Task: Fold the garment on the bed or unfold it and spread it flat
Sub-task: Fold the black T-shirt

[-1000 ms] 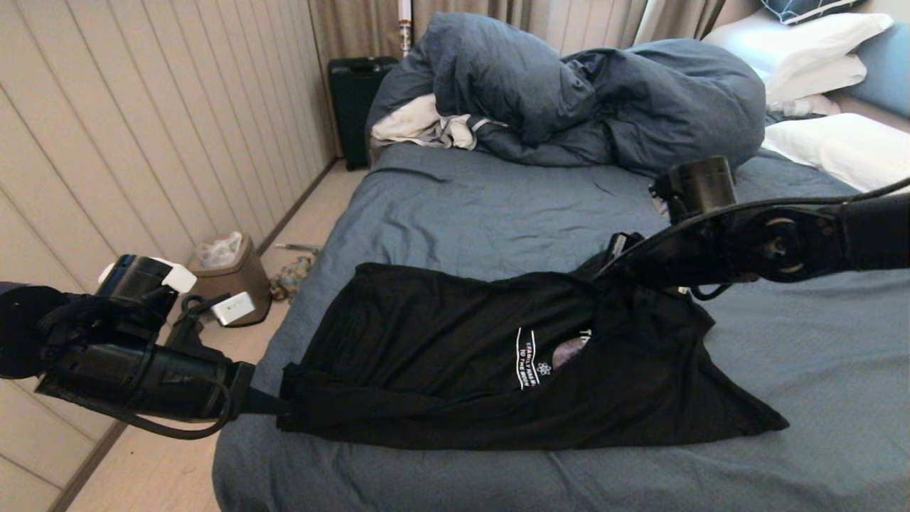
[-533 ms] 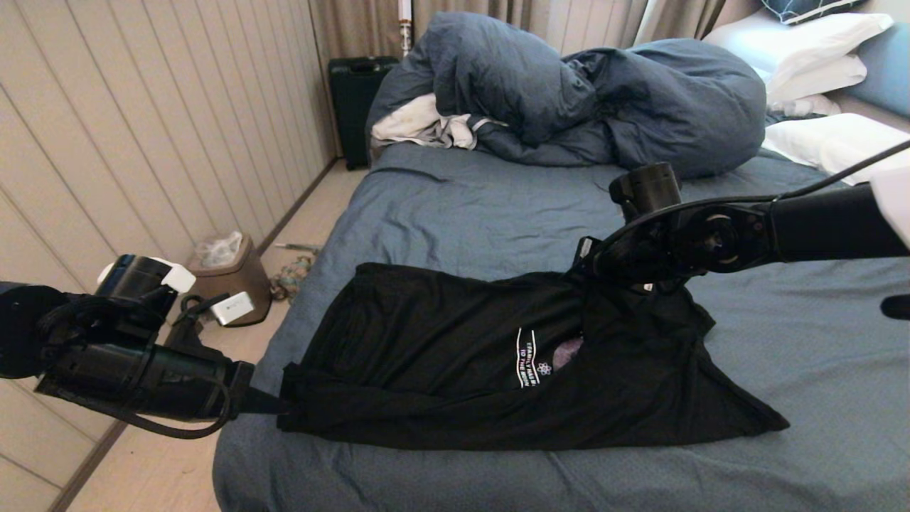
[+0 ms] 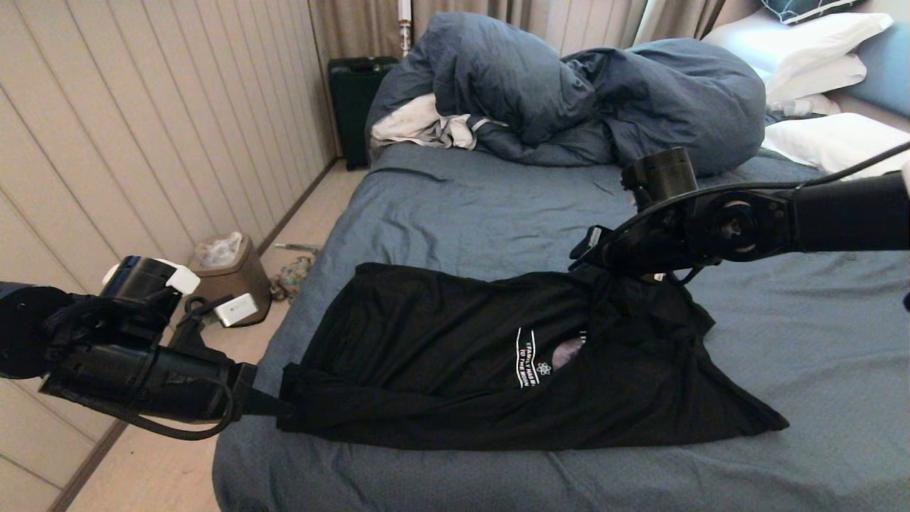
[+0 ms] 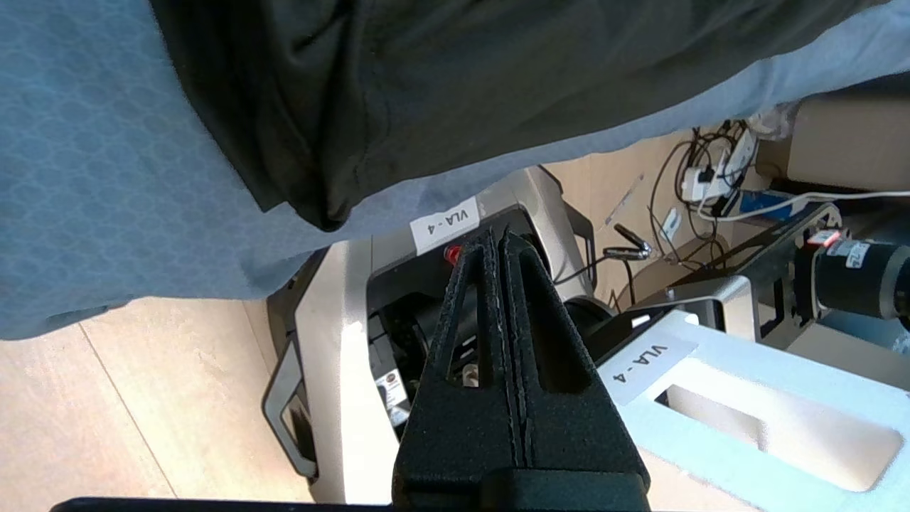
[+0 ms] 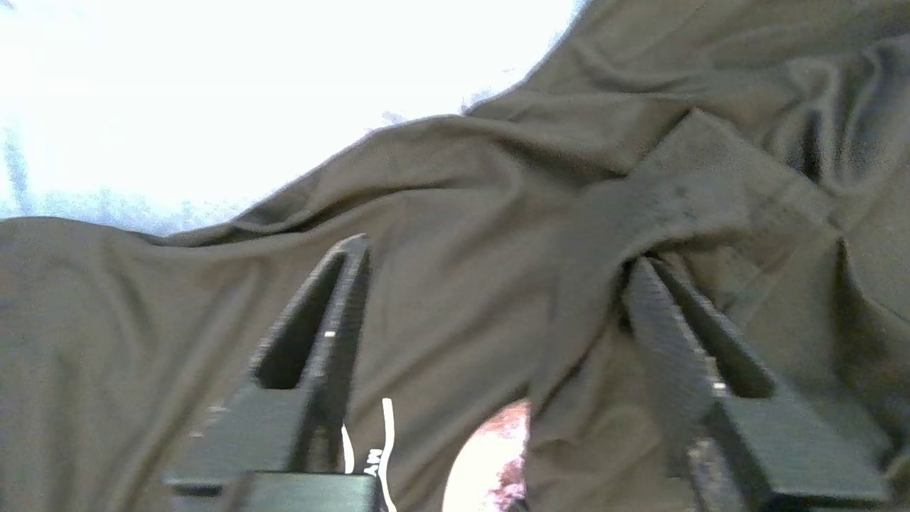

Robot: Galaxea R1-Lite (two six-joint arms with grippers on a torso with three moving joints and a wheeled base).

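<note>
The shirt [image 3: 455,363] is thin, soft black fabric, lying rumpled in a rough wedge on the bed [image 3: 469,206], whose slate-blue sheet is wrinkled and faintly patterned. Its long axis runs across the near part of the bed from 9 to 3 o'clock: a bunched, rolled edge at 9 o'clock by the bed's side, a tapering pointed corner toward 4 o'clock. White lettering and a patch of pinkish-purple print show in a fold near its middle. Loose ridges and a flat band of hem gather at its far edge, around 1 o'clock.

The right tool [image 3: 584,262] sits at that far edge with its ribbed black fingers [image 5: 323,334] spread wide over the cloth; one finger touches a fold but nothing is clamped between them. The left tool [image 4: 500,245] hangs at 9 o'clock, just off the bed's side beside the bunched edge, its fingers pressed flat together with nothing between them.

A bulky blue duvet [image 3: 569,92] is heaped at 12 o'clock.
</note>
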